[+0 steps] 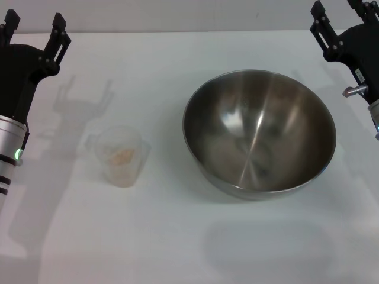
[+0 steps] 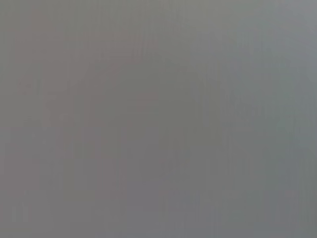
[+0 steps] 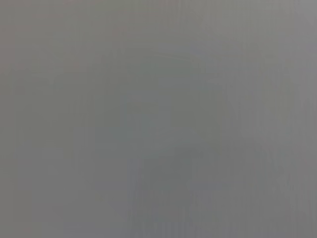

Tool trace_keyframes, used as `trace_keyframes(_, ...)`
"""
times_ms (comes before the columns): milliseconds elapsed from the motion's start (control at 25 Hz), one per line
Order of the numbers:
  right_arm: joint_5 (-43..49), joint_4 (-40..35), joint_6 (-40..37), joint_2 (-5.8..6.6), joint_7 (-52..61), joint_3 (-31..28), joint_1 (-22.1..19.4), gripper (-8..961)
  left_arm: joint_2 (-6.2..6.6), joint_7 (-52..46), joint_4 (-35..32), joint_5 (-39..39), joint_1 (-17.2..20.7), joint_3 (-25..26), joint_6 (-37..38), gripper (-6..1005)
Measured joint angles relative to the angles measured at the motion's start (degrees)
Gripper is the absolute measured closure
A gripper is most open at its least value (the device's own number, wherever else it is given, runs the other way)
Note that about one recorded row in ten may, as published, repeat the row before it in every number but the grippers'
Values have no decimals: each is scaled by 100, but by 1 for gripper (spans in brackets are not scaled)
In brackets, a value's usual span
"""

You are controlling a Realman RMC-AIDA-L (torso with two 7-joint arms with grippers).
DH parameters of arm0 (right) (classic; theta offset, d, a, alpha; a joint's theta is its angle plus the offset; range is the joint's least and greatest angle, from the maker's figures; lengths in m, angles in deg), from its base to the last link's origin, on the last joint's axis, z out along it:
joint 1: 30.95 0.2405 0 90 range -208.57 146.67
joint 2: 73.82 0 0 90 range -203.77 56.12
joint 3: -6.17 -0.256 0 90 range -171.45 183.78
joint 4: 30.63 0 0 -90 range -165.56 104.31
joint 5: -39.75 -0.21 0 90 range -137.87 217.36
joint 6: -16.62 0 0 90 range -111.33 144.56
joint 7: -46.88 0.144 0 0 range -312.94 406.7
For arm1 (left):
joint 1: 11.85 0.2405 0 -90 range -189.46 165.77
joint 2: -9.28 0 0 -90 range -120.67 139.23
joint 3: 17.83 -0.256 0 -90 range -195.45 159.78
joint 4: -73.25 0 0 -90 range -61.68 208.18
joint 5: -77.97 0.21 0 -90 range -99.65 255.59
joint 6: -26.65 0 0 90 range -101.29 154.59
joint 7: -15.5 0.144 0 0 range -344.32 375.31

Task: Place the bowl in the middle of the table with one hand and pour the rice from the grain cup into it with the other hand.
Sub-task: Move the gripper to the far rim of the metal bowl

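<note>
The large steel bowl (image 1: 259, 133) stands empty on the white table (image 1: 177, 236), right of the middle. The small clear grain cup (image 1: 120, 155) stands upright to its left, with a little pale rice (image 1: 120, 156) at its bottom. My left gripper (image 1: 34, 26) hangs open and empty at the far left, behind and left of the cup. My right gripper (image 1: 340, 15) hangs open and empty at the far right, behind the bowl's right rim. Both wrist views show only plain grey.
Beyond the table's far edge (image 1: 177, 31) is a grey wall. Apart from the bowl and the cup, only shadows lie on the tabletop.
</note>
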State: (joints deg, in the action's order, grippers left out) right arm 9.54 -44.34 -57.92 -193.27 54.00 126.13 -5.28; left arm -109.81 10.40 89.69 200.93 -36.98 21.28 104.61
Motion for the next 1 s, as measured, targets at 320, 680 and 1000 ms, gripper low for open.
trace_keyframes(320, -3, -11, 34, 0, 0, -5, 1, 288, 0, 0, 0, 0, -3, 0, 0, 167)
trace_keyframes(680, -3, -26, 73, 2, 16, -9, 14, 292, 0, 0, 0, 0, -24, 0, -12, 169)
trace_keyframes(1000, 71, -1475, 1624, 241, 84, -327, -311, 295, 0, 0, 0, -1, -26, 0, -37, 170)
